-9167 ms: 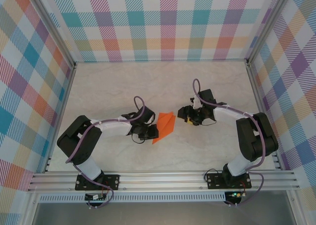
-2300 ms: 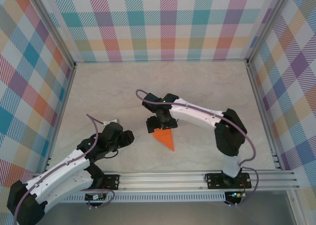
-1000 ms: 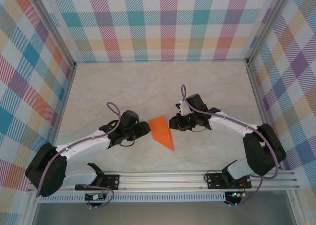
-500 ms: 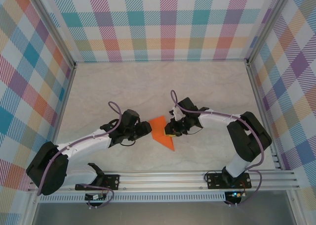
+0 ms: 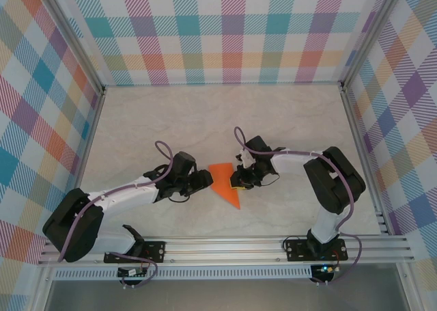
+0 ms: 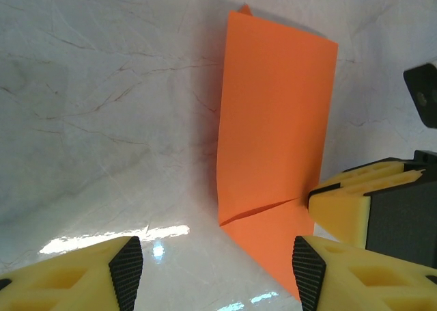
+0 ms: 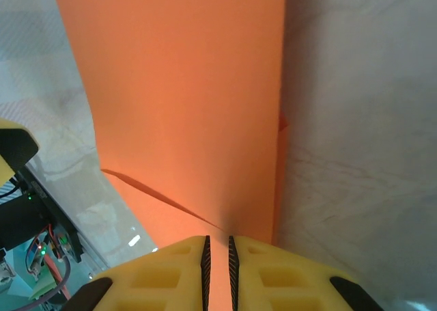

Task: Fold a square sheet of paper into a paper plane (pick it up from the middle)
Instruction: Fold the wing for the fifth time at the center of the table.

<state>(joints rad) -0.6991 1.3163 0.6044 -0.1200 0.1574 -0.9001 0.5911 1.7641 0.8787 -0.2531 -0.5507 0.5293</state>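
1. Nearest, the aluminium rail (image 5: 225, 246) carried both arm bases, and the arms reached inward toward each other over the marble-patterned table (image 5: 157, 119).
2. Just beyond, the left gripper (image 5: 199, 180) sat at 9 o'clock of the square sheet of paper (image 5: 222, 176), jaws spread wide and holding nothing. In its wrist view the yellow fingers (image 6: 123, 270) flanked the sheet's near end. I judged it waited there to take or press the free side once the other arm had steadied the sheet.
3. The sheet lay mid-table, already creased into a wedge, with its tip pointing to about 5 o'clock. A shadow under its 9 o'clock edge suggested that side stood slightly proud of the table.
4. At 3 o'clock of the sheet, the right gripper (image 5: 239, 182) had its jaws almost together, pinching the sheet's edge. Its wrist view showed orange running into the thin slit between the pads (image 7: 171, 273). That hold, close to where a diagonal crease ended, looked meant to anchor or lift the flap for the next fold.
5. Farthest, the plaid walls (image 5: 232, 31) closed the cell.
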